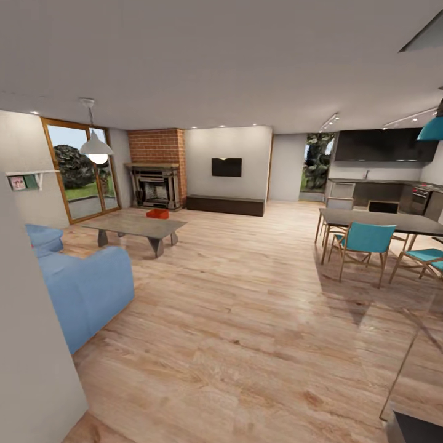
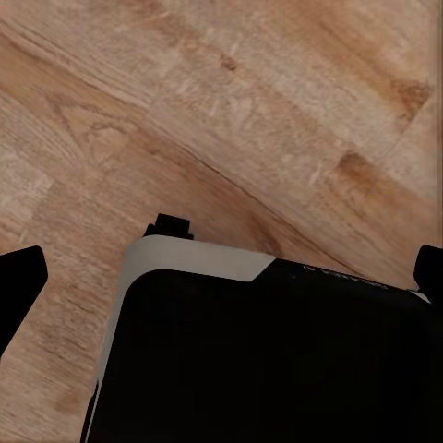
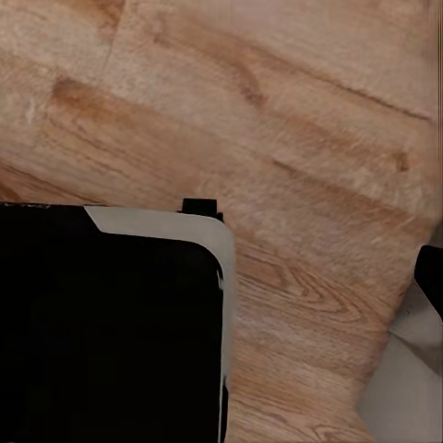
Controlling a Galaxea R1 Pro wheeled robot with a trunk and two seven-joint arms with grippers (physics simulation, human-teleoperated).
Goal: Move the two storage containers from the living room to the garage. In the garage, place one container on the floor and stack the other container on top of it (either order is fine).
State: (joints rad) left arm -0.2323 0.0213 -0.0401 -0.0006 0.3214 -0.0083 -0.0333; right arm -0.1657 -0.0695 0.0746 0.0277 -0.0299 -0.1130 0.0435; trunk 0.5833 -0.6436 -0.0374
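Near, lower frame of the head view: light wood plank floor [image 1: 246,320] running across the living room. A pale wall edge [image 1: 31,344] fills the lower left corner. Just behind it, a blue sofa [image 1: 86,286] at left.

Left wrist view: same plank floor [image 2: 231,111], with the robot's black, white-edged base [image 2: 277,360] below. Dark finger tips [image 2: 18,281] show at both side edges of that frame, well apart; nothing between them. Left jaws read as wide open, holding nothing.

Right wrist view: plank floor [image 3: 277,120], black base [image 3: 101,332], a single dark tip [image 3: 431,272] at the right edge. Cannot tell how the right jaws stand.

Mid-distance, left of centre: low grey surface [image 1: 135,226] on angled legs. One orange-red storage container [image 1: 157,213] sits on the floor just beyond its far edge: small, low-walled, rectangular. Too far off to see what is inside, or any ribbing.

Mid-distance, right: dark dining table [image 1: 381,220] with teal chairs [image 1: 364,241] around it.

Far: brick chimney with stone fireplace [image 1: 155,184] upper left, wood-framed glass doors [image 1: 80,169] beside it, white hanging lamp [image 1: 96,147] in front. Black television [image 1: 226,167] on the back wall above a dark low cabinet [image 1: 225,205]. Dark kitchen units [image 1: 381,184] upper right.
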